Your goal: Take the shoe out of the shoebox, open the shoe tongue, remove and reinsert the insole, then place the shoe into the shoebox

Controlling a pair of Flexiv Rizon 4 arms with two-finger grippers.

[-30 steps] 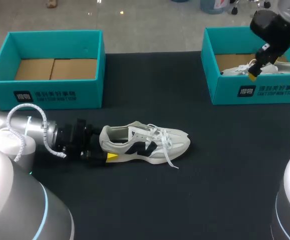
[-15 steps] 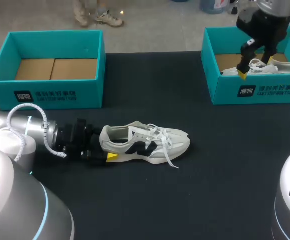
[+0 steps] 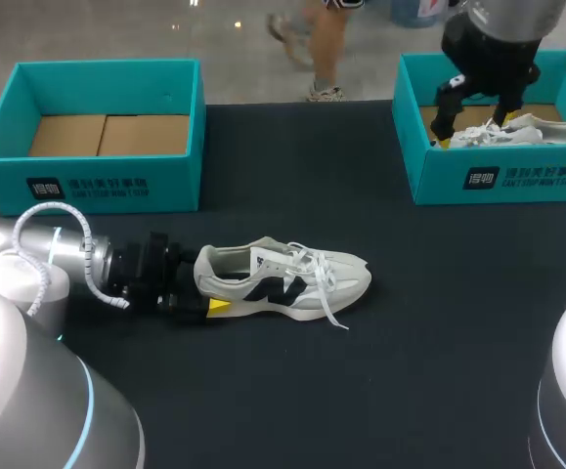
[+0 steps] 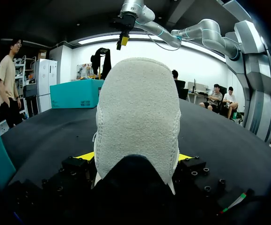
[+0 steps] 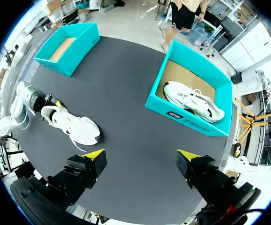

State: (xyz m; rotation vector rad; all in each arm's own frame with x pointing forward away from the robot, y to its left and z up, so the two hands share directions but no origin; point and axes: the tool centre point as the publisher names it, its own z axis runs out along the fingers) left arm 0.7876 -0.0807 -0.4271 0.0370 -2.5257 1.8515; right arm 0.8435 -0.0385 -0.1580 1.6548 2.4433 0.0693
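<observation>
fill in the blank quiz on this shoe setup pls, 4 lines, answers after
1. The left gripper holds the white shoe by its ____.
2. The right gripper, high above the table, has its fingers ____.
3. The second shoe lies in the shoebox on the robot's ____ side.
4. The other shoebox holds ____ shoes.

Missing words: heel; open; right; no

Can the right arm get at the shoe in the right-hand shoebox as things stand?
Probably yes. The right gripper hangs open above the table, short of the shoebox, which has no lid, and nothing covers the shoe.
</observation>
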